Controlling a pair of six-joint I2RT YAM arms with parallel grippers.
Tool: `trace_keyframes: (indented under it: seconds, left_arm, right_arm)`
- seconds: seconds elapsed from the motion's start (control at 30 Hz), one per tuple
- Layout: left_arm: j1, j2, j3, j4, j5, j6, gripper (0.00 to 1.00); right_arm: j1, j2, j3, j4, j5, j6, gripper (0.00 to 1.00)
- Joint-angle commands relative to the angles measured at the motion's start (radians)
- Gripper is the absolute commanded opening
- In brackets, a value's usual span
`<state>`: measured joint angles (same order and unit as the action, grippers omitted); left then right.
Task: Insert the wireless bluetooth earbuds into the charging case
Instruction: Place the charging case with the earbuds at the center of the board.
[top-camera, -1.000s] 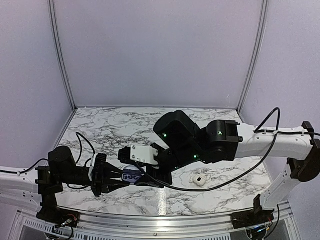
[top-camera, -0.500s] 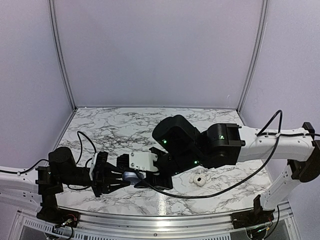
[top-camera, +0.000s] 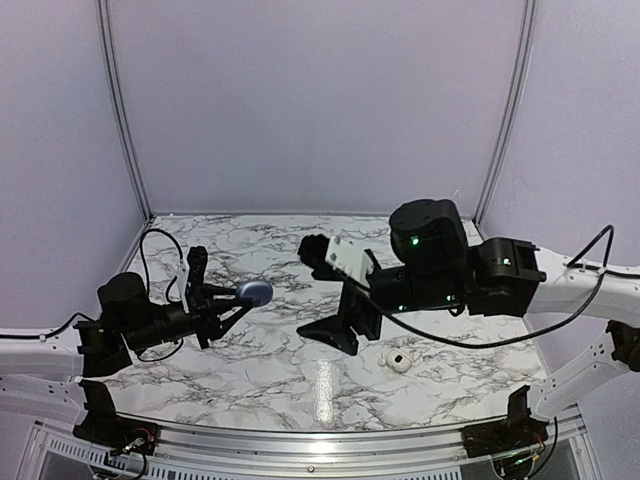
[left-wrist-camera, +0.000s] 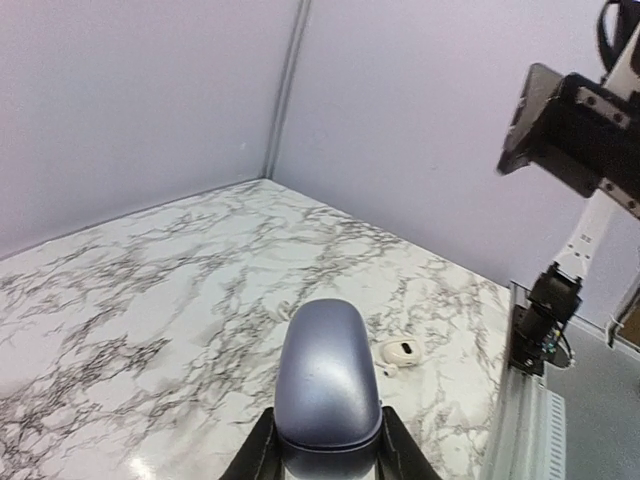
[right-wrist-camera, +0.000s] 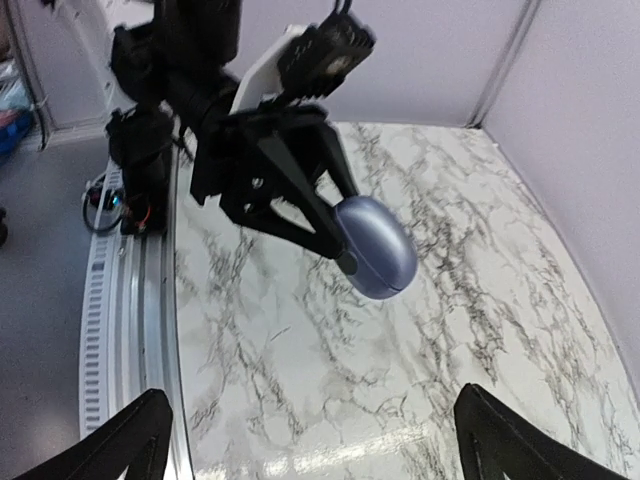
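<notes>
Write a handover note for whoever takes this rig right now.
Left gripper: shut on the case, held above the table, lid closed.
Right gripper: open, empty, over mid-table.
One white bud lies on the table, front right; no second in view.
Done: case lifted. Left: open it, seat the buds; whether one is already inside cannot be seen.

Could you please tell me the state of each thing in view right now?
case: closed, held off the table by the left gripper.
left gripper: shut on the case.
right gripper: open, empty.
earbud: loose on the table, outside the case.
</notes>
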<state>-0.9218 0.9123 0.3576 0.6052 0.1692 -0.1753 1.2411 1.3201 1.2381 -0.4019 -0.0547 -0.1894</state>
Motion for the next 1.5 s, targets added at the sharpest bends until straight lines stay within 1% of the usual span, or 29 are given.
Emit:
trace_keyframes:
  seconds: [0.0, 0.1, 0.23, 0.33, 0.47, 0.53, 0.57, 0.67, 0.7, 0.87, 0.93, 0.97, 1.07, 1.13, 1.2, 1.27, 1.3, 1.33, 1.4, 1.47]
  left_arm:
    - [0.111, 0.082, 0.064, 0.005, -0.093, -0.198, 0.00]
    - [0.206, 0.177, 0.119, -0.049, -0.064, -0.272, 0.00]
    - [0.286, 0.345, 0.194, -0.065, 0.020, -0.306, 0.00]
    - [0.329, 0.505, 0.255, -0.066, 0.079, -0.343, 0.00]
    - [0.358, 0.670, 0.345, -0.068, 0.112, -0.360, 0.00]
    - [0.376, 0.744, 0.388, -0.069, 0.136, -0.372, 0.00]
    - [0.385, 0.776, 0.409, -0.069, 0.150, -0.380, 0.00]
    - [0.415, 0.870, 0.467, -0.069, 0.185, -0.407, 0.00]
    - [0.422, 0.897, 0.482, -0.070, 0.195, -0.414, 0.00]
    - [0.455, 0.996, 0.527, -0.070, 0.229, -0.445, 0.02]
    - [0.473, 1.030, 0.539, -0.070, 0.240, -0.465, 0.02]
    - [0.482, 1.046, 0.543, -0.070, 0.246, -0.475, 0.03]
    - [0.500, 1.083, 0.554, -0.077, 0.256, -0.495, 0.13]
    - [0.508, 1.097, 0.560, -0.090, 0.252, -0.501, 0.15]
    - [0.516, 1.101, 0.567, -0.118, 0.244, -0.501, 0.22]
    - [0.521, 1.088, 0.561, -0.139, 0.229, -0.492, 0.34]
    - [0.525, 1.074, 0.555, -0.155, 0.219, -0.486, 0.47]
    - [0.525, 1.062, 0.549, -0.161, 0.211, -0.480, 0.56]
    - [0.528, 1.033, 0.531, -0.176, 0.195, -0.470, 0.66]
    - [0.535, 1.009, 0.518, -0.195, 0.182, -0.458, 0.74]
  right_arm:
    - [-0.074, -0.062, 0.007, 0.165, 0.078, 0.158, 0.99]
    - [-0.130, -0.068, 0.059, 0.209, 0.135, 0.269, 0.99]
    - [-0.202, -0.039, 0.140, 0.302, 0.099, 0.417, 0.99]
    - [-0.226, -0.006, 0.195, 0.341, 0.093, 0.497, 0.99]
    - [-0.261, -0.001, 0.212, 0.378, 0.093, 0.583, 0.98]
    - [-0.303, -0.002, 0.211, 0.380, 0.066, 0.631, 0.98]
    - [-0.322, -0.002, 0.207, 0.390, 0.023, 0.650, 0.99]
    - [-0.367, 0.004, 0.201, 0.391, -0.041, 0.683, 0.98]
    - [-0.375, 0.007, 0.201, 0.418, -0.056, 0.682, 0.98]
    - [-0.409, 0.014, 0.185, 0.427, -0.101, 0.683, 0.99]
    - [-0.419, -0.001, 0.161, 0.446, -0.129, 0.691, 0.99]
    - [-0.435, -0.014, 0.122, 0.481, -0.155, 0.703, 0.99]
    - [-0.504, -0.051, 0.004, 0.561, -0.243, 0.744, 0.99]
    - [-0.536, -0.069, -0.052, 0.562, -0.266, 0.731, 0.98]
    - [-0.554, -0.085, -0.092, 0.530, -0.269, 0.702, 0.98]
    - [-0.569, -0.099, -0.127, 0.480, -0.260, 0.672, 0.99]
    - [-0.577, -0.104, -0.141, 0.448, -0.258, 0.662, 0.99]
    - [-0.582, -0.108, -0.155, 0.420, -0.257, 0.653, 0.99]
    - [-0.586, -0.124, -0.191, 0.372, -0.242, 0.635, 0.98]
    - [-0.588, -0.136, -0.220, 0.336, -0.236, 0.631, 0.98]
